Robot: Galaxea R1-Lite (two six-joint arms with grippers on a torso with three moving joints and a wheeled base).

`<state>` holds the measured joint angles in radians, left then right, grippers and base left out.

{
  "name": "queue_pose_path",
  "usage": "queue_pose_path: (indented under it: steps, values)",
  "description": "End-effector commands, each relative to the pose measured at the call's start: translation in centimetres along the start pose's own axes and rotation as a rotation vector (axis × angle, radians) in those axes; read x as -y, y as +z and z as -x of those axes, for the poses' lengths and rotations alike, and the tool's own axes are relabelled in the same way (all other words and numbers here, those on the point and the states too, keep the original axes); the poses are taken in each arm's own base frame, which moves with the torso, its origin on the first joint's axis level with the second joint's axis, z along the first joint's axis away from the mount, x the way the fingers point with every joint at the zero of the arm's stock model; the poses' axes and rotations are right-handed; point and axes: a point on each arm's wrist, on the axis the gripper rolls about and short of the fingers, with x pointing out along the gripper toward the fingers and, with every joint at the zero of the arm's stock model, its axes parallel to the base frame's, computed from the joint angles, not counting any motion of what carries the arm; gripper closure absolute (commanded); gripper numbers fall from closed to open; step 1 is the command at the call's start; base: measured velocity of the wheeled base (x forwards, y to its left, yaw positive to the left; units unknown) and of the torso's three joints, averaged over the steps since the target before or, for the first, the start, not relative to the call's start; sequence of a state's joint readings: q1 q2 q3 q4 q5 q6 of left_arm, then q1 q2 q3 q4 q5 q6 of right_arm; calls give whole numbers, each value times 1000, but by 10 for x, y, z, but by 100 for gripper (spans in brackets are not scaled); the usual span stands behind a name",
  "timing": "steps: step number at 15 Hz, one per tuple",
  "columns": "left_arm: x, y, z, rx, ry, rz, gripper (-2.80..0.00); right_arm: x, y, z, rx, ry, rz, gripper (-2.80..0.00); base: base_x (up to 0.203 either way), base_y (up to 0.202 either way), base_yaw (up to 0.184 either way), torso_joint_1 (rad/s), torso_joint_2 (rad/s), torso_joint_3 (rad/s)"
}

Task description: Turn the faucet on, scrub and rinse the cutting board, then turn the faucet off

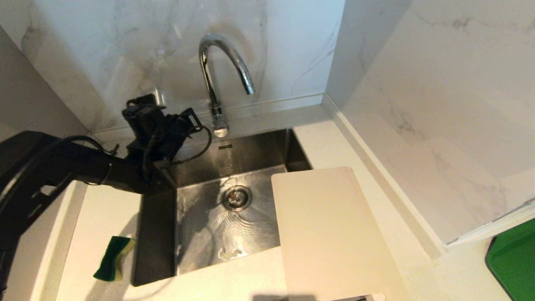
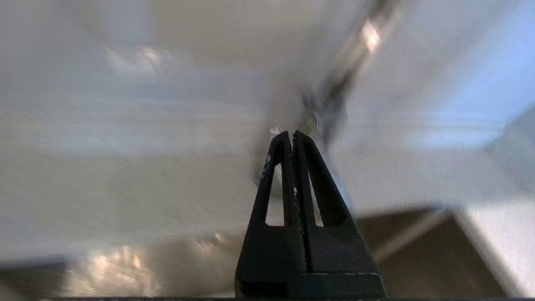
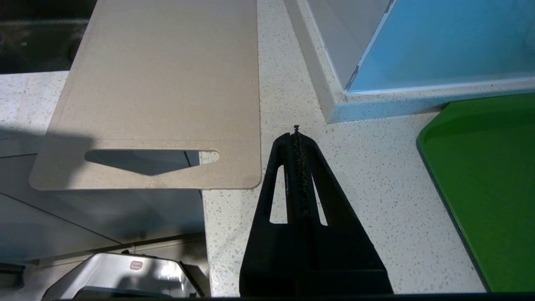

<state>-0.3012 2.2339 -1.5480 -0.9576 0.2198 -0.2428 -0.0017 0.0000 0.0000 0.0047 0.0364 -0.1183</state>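
The faucet (image 1: pixel 217 75), a chrome gooseneck, stands behind the sink, and no water shows at its spout. My left gripper (image 1: pixel 194 119) is raised over the sink's back left corner, just left of the faucet's base. In the left wrist view it (image 2: pixel 291 134) is shut and empty, with the blurred faucet (image 2: pixel 334 104) right beyond its tips. The pale cutting board (image 1: pixel 330 234) lies flat on the counter right of the sink, overhanging the basin's right edge. My right gripper (image 3: pixel 296 133) hangs shut and empty over the counter beside the cutting board's (image 3: pixel 167 83) handle-slot end.
A green and yellow sponge (image 1: pixel 113 258) lies on the counter left of the steel sink (image 1: pixel 200 167). A green tray (image 1: pixel 514 263) sits at the far right. Marble walls close in behind and to the right.
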Motion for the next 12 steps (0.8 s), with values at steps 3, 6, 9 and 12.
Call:
queue_pose_path:
  steps: [3,6,9,12]
  values:
    - [-37,94,39,45,83,-171,0,0,0,0,0,1,-2,0,0,0,0,0,0,0]
    - [-84,123,70,-7,166,-250,0,0,0,0,-2,-1,-6,0,0,0,0,0,0,0]
    - [-121,139,108,-51,225,-281,0,0,0,0,-1,-1,-5,0,0,0,0,0,0,0]
    - [-141,155,146,-62,266,-298,0,0,0,0,-2,-1,-6,0,0,0,0,0,0,0]
